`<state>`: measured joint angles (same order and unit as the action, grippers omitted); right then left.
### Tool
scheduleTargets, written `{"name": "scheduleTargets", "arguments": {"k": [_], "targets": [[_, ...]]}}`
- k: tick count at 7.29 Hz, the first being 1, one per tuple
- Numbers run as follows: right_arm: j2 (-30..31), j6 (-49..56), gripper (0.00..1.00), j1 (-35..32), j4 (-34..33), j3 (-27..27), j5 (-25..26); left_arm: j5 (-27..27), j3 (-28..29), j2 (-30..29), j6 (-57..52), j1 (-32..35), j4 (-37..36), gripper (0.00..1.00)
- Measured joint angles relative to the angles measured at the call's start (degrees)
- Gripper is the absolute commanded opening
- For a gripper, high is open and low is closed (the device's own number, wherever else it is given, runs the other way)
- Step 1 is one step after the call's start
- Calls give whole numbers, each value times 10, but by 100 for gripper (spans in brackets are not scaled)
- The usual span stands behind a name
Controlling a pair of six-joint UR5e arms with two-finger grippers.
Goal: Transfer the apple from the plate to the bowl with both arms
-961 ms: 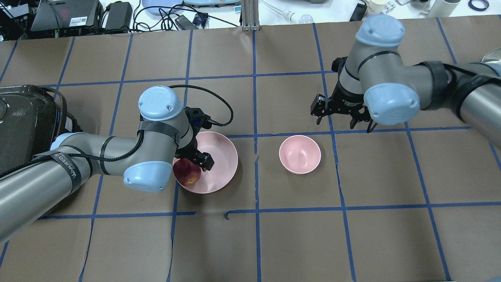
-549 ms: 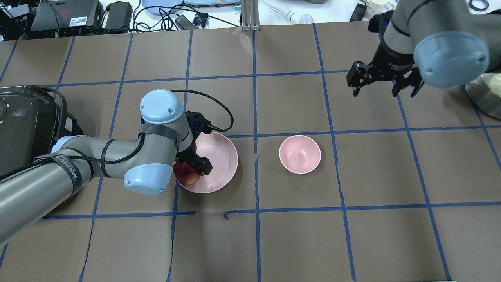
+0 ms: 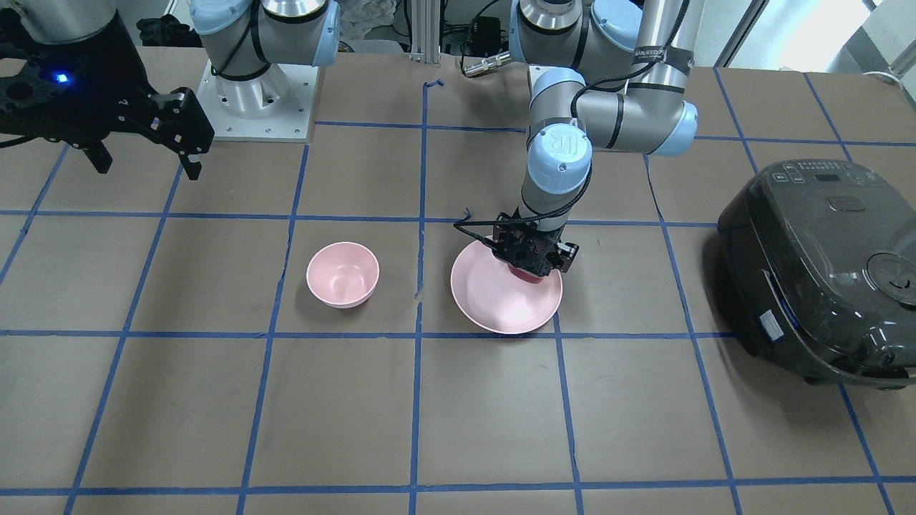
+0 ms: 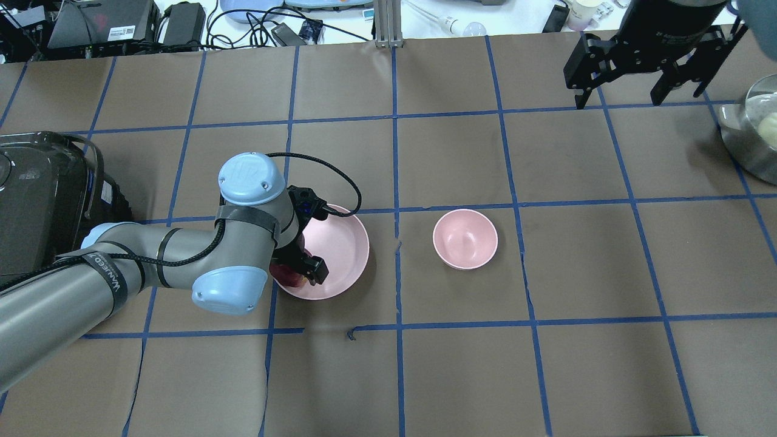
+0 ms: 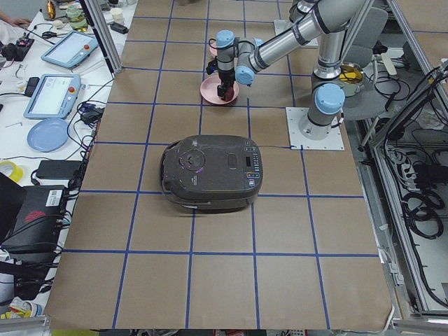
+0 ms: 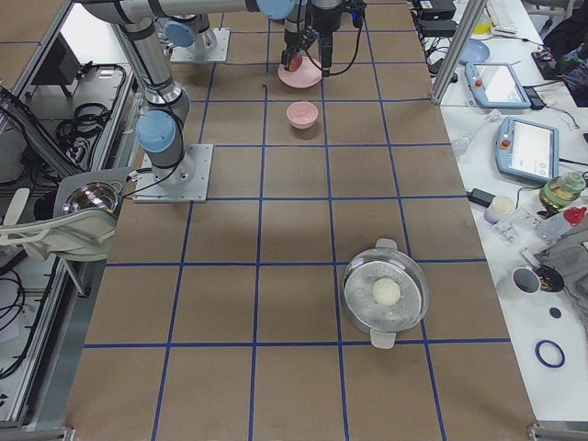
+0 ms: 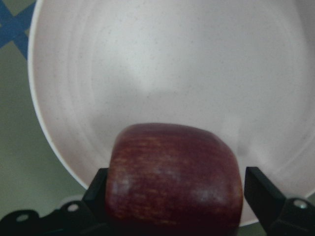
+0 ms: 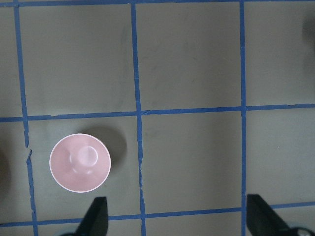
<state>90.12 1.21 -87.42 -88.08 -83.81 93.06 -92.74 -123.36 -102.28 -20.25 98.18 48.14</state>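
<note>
The right arm has been pulling up and back from the middle of the table, and its right gripper (image 4: 619,97) is now hanging high over the far right corner, well apart from everything else. Its jaws are standing wide open, holding nothing. Meanwhile the left gripper (image 3: 537,266) has been sinking lower over the plate (image 4: 343,243) and is now sitting right down around the apple (image 7: 172,172).

From the wrist camera, the black fingers (image 7: 96,189) are pressing against either side of the dark red apple, so the jaws are closing on it. The apple is lying on the plate's near left part, close to the rim, and it is mostly hiding under the left wrist in the overhead view.

The pink bowl (image 4: 465,238) is sitting to the right of the plate, a little apart from it, with nothing inside. A dark rice cooker (image 3: 816,265) is resting at the left end of the table, and a metal pot (image 4: 737,139) with a pale ball inside is showing at the right edge.
</note>
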Motion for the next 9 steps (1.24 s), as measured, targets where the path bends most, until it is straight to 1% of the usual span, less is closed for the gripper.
{"name": "scheduleTargets", "arguments": {"k": [1, 3, 4, 5, 7, 8, 9], "targets": [[1, -1, 100, -6, 0, 1, -8, 0, 3, 4, 2, 0, -4, 7], [-2, -21, 100, -43, -15, 1, -45, 1, 18, 18, 39, 1, 0, 7], [-9, -46, 100, -66, -29, 0, -50, 13, 35, 27, 98, 4, 18, 7], [-15, -61, 100, -77, -36, -1, -51, 36, 70, 29, 169, 9, 46, 6], [-18, -69, 100, -77, -45, 2, -45, 77, 173, 15, 298, 32, 137, 6], [-18, -71, 100, -75, -50, 4, -36, 90, 207, 0, 356, 54, 160, 6], [-18, -72, 100, -74, -52, 3, -31, 101, 227, -19, 410, 82, 155, 6]]}}
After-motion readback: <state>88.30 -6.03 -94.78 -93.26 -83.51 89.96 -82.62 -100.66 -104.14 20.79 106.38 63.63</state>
